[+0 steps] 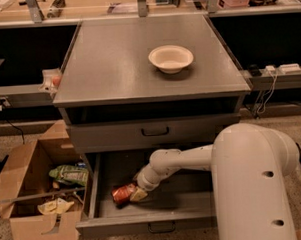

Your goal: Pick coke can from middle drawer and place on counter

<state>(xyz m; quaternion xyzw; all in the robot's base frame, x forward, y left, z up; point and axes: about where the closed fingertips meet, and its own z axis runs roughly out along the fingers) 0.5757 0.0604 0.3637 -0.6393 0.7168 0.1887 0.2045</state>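
Note:
The coke can (122, 193), red with a silvery end, lies on its side on the dark floor of the open middle drawer (194, 202), near its front left. My gripper (137, 193) reaches down into the drawer on the white arm and sits right against the can's right end. The counter (118, 63) is the broad grey cabinet top above, with a white bowl (171, 58) on its right half.
A closed drawer front with a dark handle (155, 132) sits above the open drawer. An open cardboard box (39, 197) with packets stands on the floor at the left. My white arm body (253, 187) fills the lower right. A tan bench (110, 6) runs behind.

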